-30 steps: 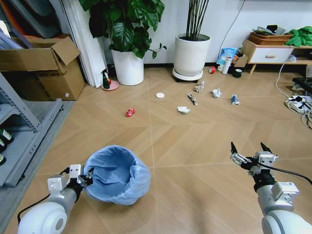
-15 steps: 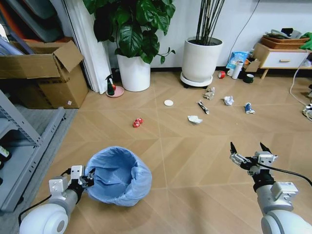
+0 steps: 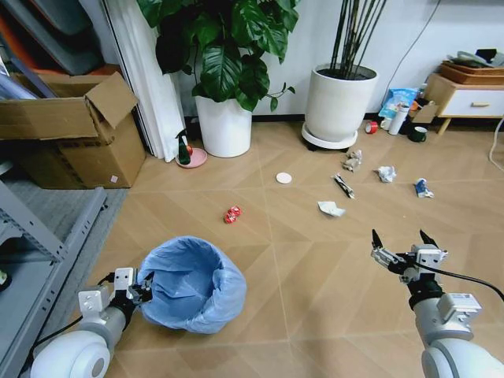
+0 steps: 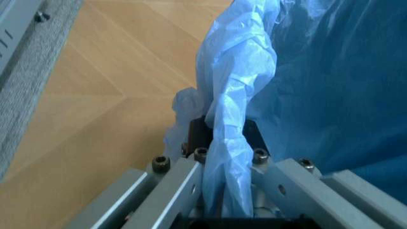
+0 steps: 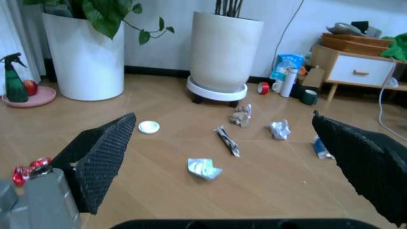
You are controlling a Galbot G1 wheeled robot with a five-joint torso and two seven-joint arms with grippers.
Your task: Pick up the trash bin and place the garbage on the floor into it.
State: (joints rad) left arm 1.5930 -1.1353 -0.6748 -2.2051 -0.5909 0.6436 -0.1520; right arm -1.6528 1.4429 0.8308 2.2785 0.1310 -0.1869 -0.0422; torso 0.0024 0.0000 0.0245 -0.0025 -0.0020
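Note:
The trash bin, dark with a crinkly light-blue bag, is at my lower left over the floor. My left gripper is shut on its rim, and the left wrist view shows the bag's fold pinched between the fingers. My right gripper hangs open with nothing in it, at lower right. The garbage lies ahead: a crushed red can, a white disc, a striped wrapper, paper wads and a blue-white packet. The right wrist view shows the wrapper and a wad between the fingers.
Two white plant pots stand by the back wall. A cardboard box and a metal shelf are on the left. A low wooden cabinet with bottles and mugs beside it is at back right.
The whole view has shifted: the litter and pots now sit lower and further right, so the camera has moved. The bin kept its place at my left gripper. Both grippers are unchanged.

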